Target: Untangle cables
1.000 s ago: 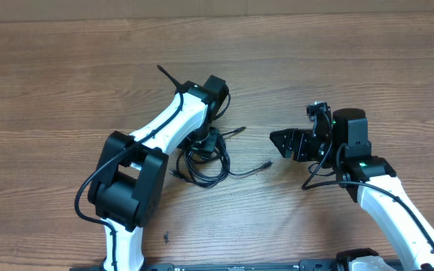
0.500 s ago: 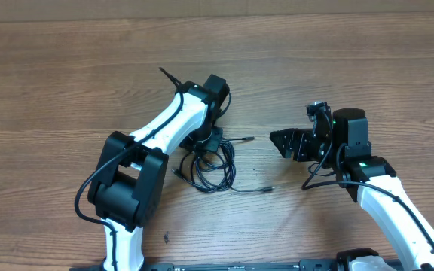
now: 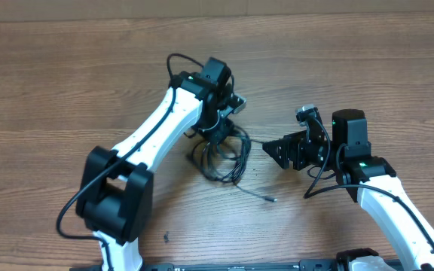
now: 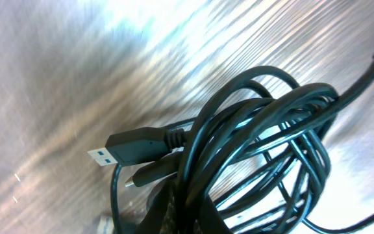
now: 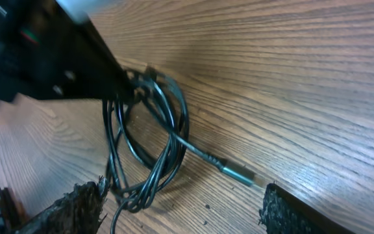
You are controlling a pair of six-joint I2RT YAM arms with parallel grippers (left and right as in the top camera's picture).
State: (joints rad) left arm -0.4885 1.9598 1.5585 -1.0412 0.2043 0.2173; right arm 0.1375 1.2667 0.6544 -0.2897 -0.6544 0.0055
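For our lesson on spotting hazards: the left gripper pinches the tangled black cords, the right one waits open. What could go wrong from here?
1. The left gripper is shut on the looped thin black cables as one bundle; pulling may tighten the tangle.
2. The open right gripper sits close and might catch several strands at once.
3. The loose plug end trailing over the wooden table could snag.

Wooden table (brown, grained) lies beneath the lifted, tangled black cables, one plug trailing right.
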